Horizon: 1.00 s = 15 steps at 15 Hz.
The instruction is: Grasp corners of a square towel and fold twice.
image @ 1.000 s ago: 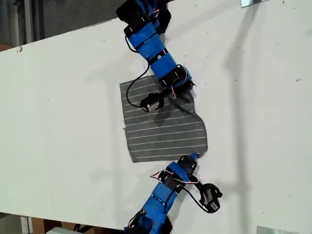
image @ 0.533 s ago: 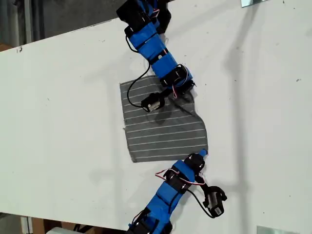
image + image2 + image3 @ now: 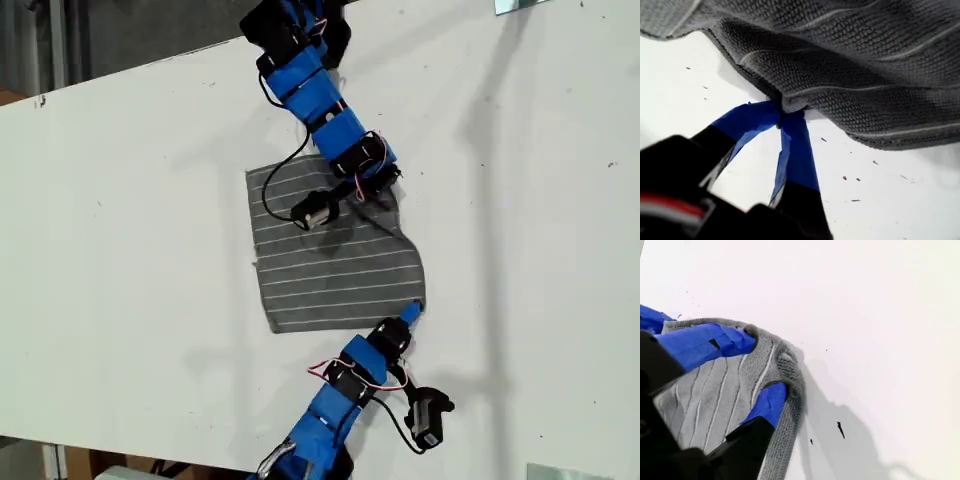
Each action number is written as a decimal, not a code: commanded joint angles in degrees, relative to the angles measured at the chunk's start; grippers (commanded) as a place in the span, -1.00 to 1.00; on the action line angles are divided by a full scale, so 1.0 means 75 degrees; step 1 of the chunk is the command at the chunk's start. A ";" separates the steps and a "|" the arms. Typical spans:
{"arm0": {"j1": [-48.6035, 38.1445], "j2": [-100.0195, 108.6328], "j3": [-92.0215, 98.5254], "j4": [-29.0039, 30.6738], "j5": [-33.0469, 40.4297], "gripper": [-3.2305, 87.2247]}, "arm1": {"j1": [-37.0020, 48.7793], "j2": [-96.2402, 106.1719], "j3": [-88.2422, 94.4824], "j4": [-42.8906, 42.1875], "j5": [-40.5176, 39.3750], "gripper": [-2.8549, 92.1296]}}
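The dark-grey striped towel [image 3: 330, 265] lies spread on the white table [image 3: 130, 200]. My first gripper [image 3: 410, 314] reaches in from the exterior view's bottom and is shut on the towel's lower right corner [image 3: 790, 104]. In the first wrist view that edge hangs lifted off the table from my first gripper [image 3: 782, 114]. My second gripper [image 3: 383, 195] comes from the exterior view's top and sits on the upper right corner. Seen from the second wrist, my second gripper [image 3: 762, 365] has its blue fingers [image 3: 725, 342] squeezing a raised hump of towel [image 3: 715, 400]. A crease runs down from that corner.
Bare white tabletop [image 3: 540, 220] surrounds the towel on all sides. The table's far edge [image 3: 120, 70] runs along the exterior view's upper left. Grey metal pieces [image 3: 520, 5] show at that view's top right and bottom right.
The first arm has swung a little right and back at the towel's lower right corner, its wrist camera shifting with it. The second arm and the towel's shape look unchanged.
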 commanded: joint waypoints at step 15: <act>0.0176 -0.1172 -0.2555 0.3352 -0.1875 -0.39 | -0.0234 -0.0047 -0.0387 -0.0176 0.0164 -0.94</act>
